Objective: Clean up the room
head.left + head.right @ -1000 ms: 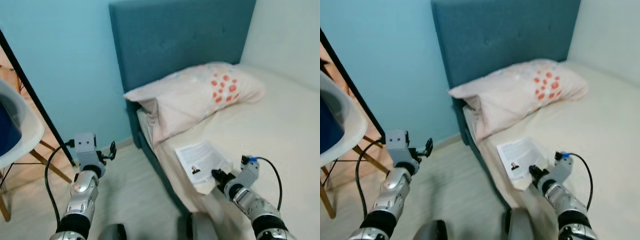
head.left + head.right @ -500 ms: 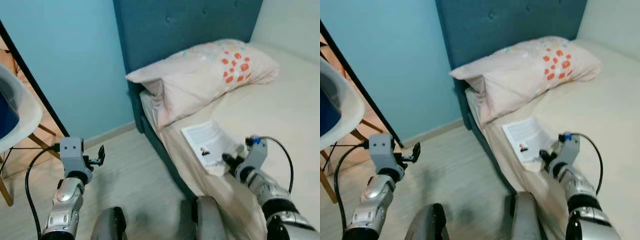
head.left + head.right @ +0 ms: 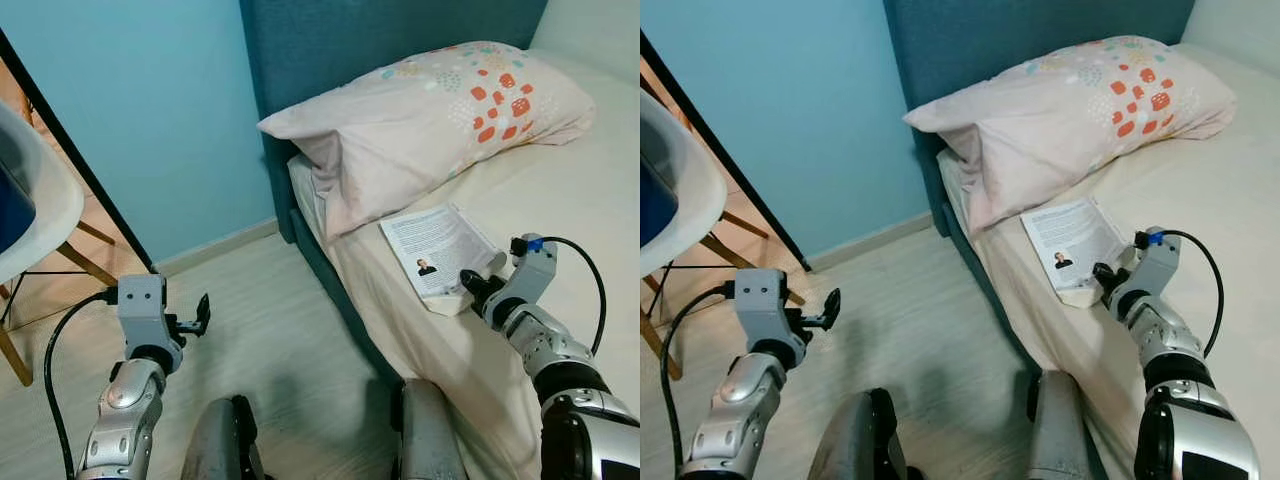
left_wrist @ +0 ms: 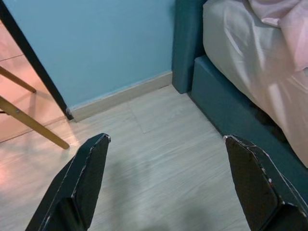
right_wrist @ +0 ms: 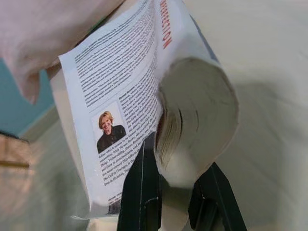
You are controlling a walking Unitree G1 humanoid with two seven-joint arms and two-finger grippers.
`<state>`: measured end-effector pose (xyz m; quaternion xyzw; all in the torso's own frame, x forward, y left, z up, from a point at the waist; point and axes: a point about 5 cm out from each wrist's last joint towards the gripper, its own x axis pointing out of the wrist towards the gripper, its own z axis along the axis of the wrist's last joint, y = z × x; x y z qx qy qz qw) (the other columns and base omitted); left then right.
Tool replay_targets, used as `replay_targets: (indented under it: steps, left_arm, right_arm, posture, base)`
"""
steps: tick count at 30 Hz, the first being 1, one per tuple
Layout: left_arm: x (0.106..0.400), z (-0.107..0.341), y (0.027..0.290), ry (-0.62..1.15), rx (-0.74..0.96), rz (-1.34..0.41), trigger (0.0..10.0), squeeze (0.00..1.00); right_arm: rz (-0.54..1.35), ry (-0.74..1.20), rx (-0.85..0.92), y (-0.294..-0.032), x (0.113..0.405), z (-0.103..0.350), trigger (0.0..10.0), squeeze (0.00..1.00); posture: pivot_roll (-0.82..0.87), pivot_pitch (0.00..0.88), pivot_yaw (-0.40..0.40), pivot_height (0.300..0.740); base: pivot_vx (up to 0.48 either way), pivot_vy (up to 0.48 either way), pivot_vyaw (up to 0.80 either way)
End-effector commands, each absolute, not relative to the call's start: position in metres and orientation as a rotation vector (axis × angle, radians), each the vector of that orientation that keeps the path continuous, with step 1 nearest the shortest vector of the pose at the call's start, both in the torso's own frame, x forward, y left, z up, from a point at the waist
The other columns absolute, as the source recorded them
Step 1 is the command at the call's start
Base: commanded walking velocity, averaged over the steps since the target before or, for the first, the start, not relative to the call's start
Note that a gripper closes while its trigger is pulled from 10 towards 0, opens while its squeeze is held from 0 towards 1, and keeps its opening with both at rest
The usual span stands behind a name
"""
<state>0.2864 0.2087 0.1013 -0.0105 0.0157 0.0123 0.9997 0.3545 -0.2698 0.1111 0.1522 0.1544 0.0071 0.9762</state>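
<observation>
- The right tool [image 3: 1108, 281] is clamped on the near corner of the book [image 3: 438, 250] — its pages bulge between the fingers [image 5: 140, 192], as they already did a second ago.
- Judged: the grasp is made; lifting comes next.
- The left tool [image 4: 163, 187] hangs wide open over the floor [image 3: 270, 320], idle.
- The pillow [image 3: 430, 110] lies just beyond the book.

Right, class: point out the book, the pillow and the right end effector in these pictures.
book [image 3: 432, 247]: left eye view, on its printed back cover.
pillow [image 3: 440, 105]: left eye view, on the middle of its pink case.
right end effector [image 5: 168, 187]: right wrist view, between the two black fingers pinching the book's page edges.
</observation>
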Motion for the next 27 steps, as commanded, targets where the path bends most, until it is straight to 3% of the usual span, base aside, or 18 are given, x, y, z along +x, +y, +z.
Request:
replay_targets:
  steps: [1,9,10,11,12,18,27]
  left_arm:
    - [0.281,0.097,0.214,0.06,-0.009,0.034,10.0,0.0]
    - [0.278,0.098,0.211,0.066,-0.014,0.034,10.0,0.0]
    - [0.278,0.097,0.21,0.068,-0.017,0.036,10.0,0.0]
    - [0.278,0.097,0.209,0.069,-0.02,0.036,10.0,0.0]
    - [0.278,0.096,0.208,0.072,-0.023,0.036,10.0,0.0]
    - [0.283,0.095,0.205,0.069,-0.037,0.045,10.0,0.0]
    - [0.305,0.101,0.191,0.027,-0.088,0.045,10.0,0.0]
  right_arm:
    - [0.068,0.436,0.267,-0.26,0.347,0.09,10.0,0.0]
    - [0.031,0.433,0.136,-0.28,0.35,0.106,10.0,0.0]
    - [0.022,0.423,0.114,-0.284,0.351,0.112,10.0,0.34]
    - [0.009,0.416,0.098,-0.287,0.353,0.116,10.0,0.81]
    - [-0.001,0.412,0.091,-0.289,0.353,0.118,10.0,1.0]
    - [-0.06,0.369,0.116,-0.296,0.356,0.128,10.0,1.0]
    - [-0.264,0.37,0.169,-0.33,0.341,0.13,10.0,1.0]
  posture:
    - [0.05,0.286,0.07,0.535]
    - [0.04,0.286,0.052,0.535]
    - [0.04,0.288,0.048,0.535]
    - [0.04,0.288,0.048,0.535]
    - [0.03,0.288,0.045,0.535]
    - [0.01,0.25,0.031,0.535]
    - [-0.03,0.143,0.004,0.535]
  base:
    - [0.0,0.0,0.0]
    - [0.0,0.0,0.0]
    - [0.0,0.0,0.0]
    - [0.0,0.0,0.0]
    - [0.0,0.0,0.0]
    - [0.0,0.0,0.0]
    - [0.0,0.0,0.0]
